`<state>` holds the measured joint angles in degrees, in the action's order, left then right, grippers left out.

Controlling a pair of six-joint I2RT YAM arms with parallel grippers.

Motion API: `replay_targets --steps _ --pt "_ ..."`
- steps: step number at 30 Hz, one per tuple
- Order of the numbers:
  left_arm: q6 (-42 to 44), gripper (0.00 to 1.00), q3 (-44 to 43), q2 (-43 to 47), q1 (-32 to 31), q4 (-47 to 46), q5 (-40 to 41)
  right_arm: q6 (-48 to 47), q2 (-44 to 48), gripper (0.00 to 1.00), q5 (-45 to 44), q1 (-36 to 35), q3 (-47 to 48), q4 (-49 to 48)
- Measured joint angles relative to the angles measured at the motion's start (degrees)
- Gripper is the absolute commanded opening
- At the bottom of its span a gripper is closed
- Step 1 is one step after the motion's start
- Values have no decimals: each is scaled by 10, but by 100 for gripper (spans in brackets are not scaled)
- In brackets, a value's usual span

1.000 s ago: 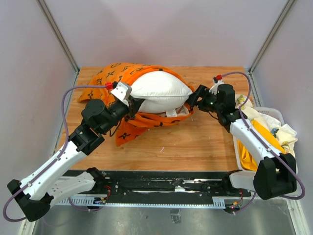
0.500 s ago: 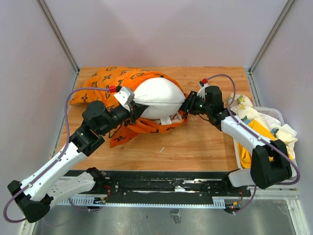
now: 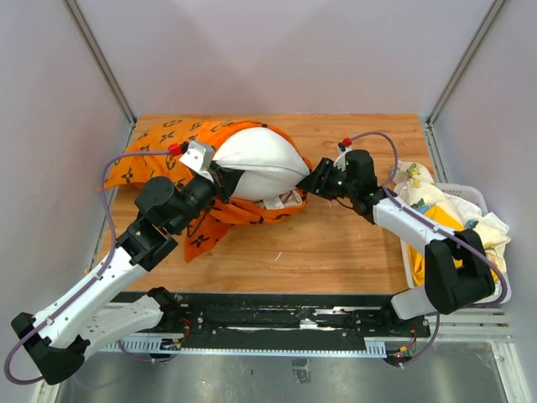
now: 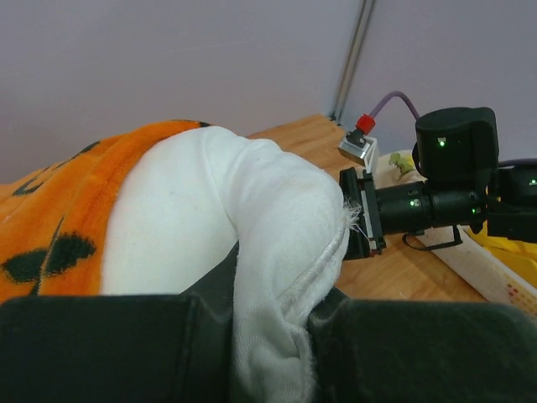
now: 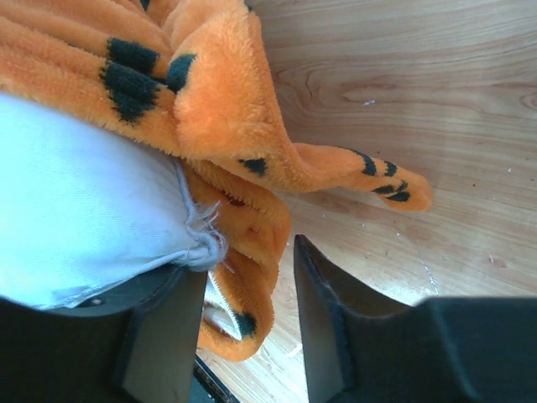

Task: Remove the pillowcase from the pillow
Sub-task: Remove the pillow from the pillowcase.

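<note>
The left claw (image 4: 273, 323) pinches a fold of the pillow (image 3: 256, 159), which bulges ahead of it, half out of the orange pillowcase (image 3: 164, 143), while the right claw (image 5: 243, 269) stands spread at the pillow's corner, orange cloth between its jaws.

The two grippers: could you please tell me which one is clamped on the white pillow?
The left gripper: it is shut on a fold of the pillow, whereas the right gripper stands open at the pillow's corner.
</note>
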<state>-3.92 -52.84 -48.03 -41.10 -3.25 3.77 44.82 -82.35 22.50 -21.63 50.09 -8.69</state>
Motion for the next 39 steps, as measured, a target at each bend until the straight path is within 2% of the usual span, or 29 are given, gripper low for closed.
replay_targets --steps 4,11,17,23,28,34,39 --pt "-16 0 21 6 -2 -22 33 14 -17 43 0 -14 -4 -21" --pt "-15 0 24 9 -3 -33 101 9 -29 79 -13 -33 -19 -30" --pt "-2 0 -33 2 -2 -70 154 -26 24 100 -83 -34 -73 18" --pt "2 0 -53 -3 -2 -110 161 -47 138 98 -125 -34 -111 10" --pt "0 0 -53 -12 -2 -111 150 -57 157 99 -122 -34 -112 -32" --pt "-13 0 -53 -23 -2 -108 119 -40 106 100 -49 -34 -89 -127" --pt "-28 0 -53 -37 -2 -108 89 -21 32 93 -13 -45 -40 -161"
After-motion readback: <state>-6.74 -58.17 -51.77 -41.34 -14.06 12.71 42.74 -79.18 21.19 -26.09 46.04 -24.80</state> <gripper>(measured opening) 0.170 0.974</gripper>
